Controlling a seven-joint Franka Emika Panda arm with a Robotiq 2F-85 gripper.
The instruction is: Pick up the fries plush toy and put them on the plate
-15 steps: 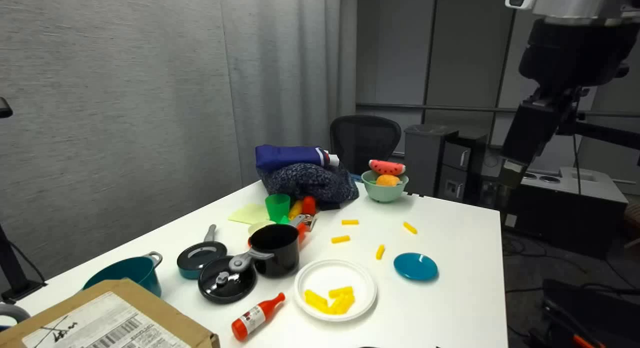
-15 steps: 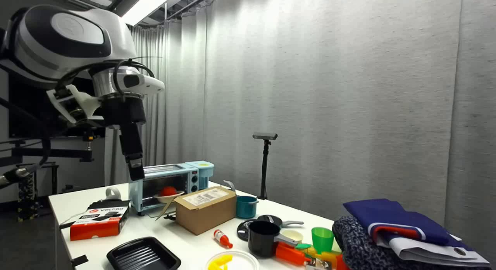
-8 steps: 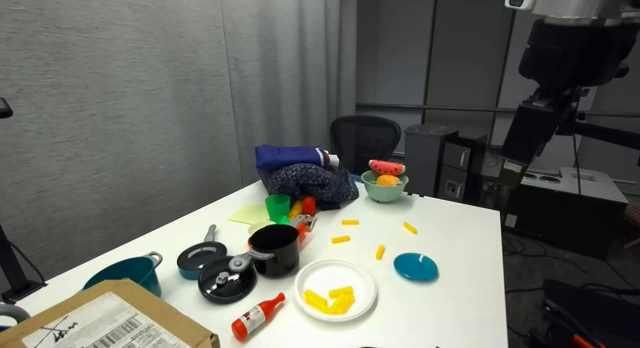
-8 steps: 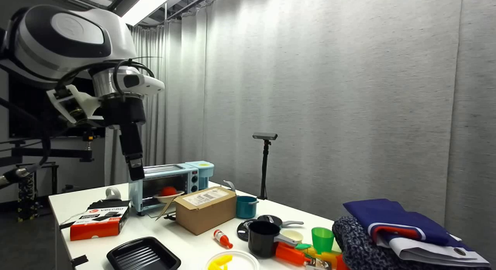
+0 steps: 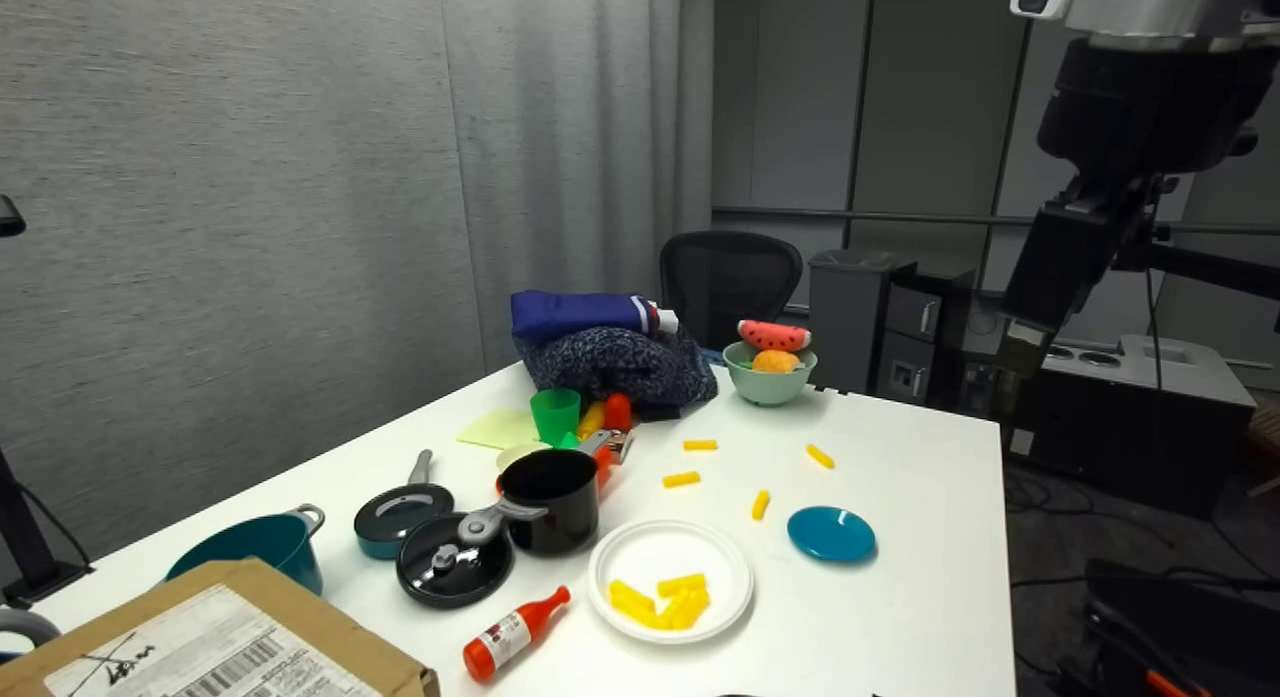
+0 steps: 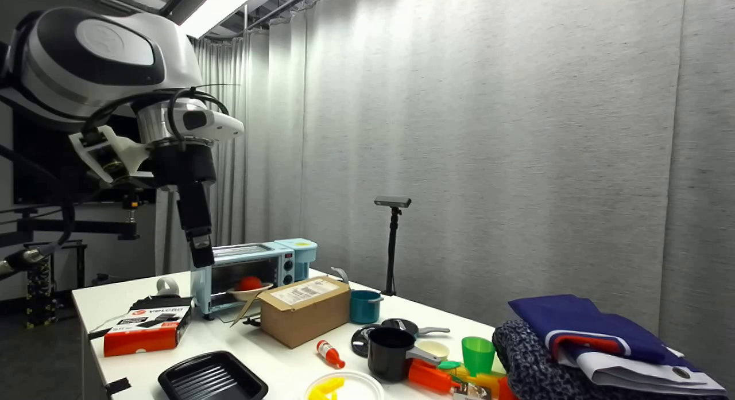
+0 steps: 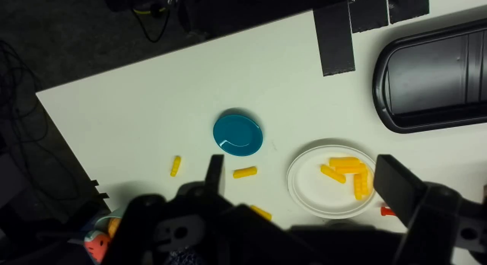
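Several yellow sticks of the fries plush toy (image 7: pixel 344 161) lie bunched along one side of the round white plate (image 7: pixel 310 187), which also shows in both exterior views. Other fries lie loose on the white table, scattered between the plate and the pale green bowl; in an exterior view they include a fry (image 5: pixel 682 479), a fry (image 5: pixel 760 504) and a fry (image 5: pixel 820 456). My gripper (image 7: pixel 300 170) is high above the table, its two fingers wide apart with nothing between them. In the wrist view a loose fry (image 7: pixel 261 212) is partly hidden behind the gripper's body.
A teal dish (image 5: pixel 832 534) sits beside the loose fries. Near the plate are a red bottle (image 5: pixel 515 637), a black pot (image 5: pixel 548 502) and a black tray (image 6: pixel 212 377). A cardboard box (image 6: pixel 304 314) and toy oven (image 6: pixel 244 274) stand further along; a fruit bowl (image 5: pixel 768 382) is at an edge.
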